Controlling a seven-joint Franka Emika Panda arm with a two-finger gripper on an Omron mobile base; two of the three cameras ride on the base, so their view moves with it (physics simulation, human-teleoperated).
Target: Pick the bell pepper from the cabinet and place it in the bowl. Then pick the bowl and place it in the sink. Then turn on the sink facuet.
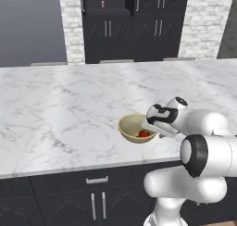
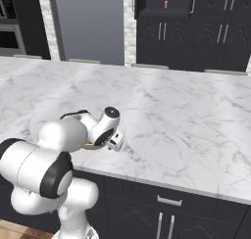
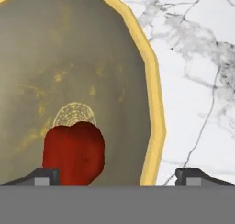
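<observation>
The tan bowl [image 1: 133, 128] sits near the front edge of the white marble table [image 1: 60, 114]; the red bell pepper [image 1: 144, 134] lies inside it; the fingers [image 3: 117, 176] hang released, straddling the bowl's near rim; I judge gripping that rim squarely works best; no writing is readable.

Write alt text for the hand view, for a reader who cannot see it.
A red bell pepper lies inside a tan-yellow bowl, seen from just above. The open gripper has one fingertip over the bowl beside the pepper and the other outside the rim, over the white marble countertop.
</observation>
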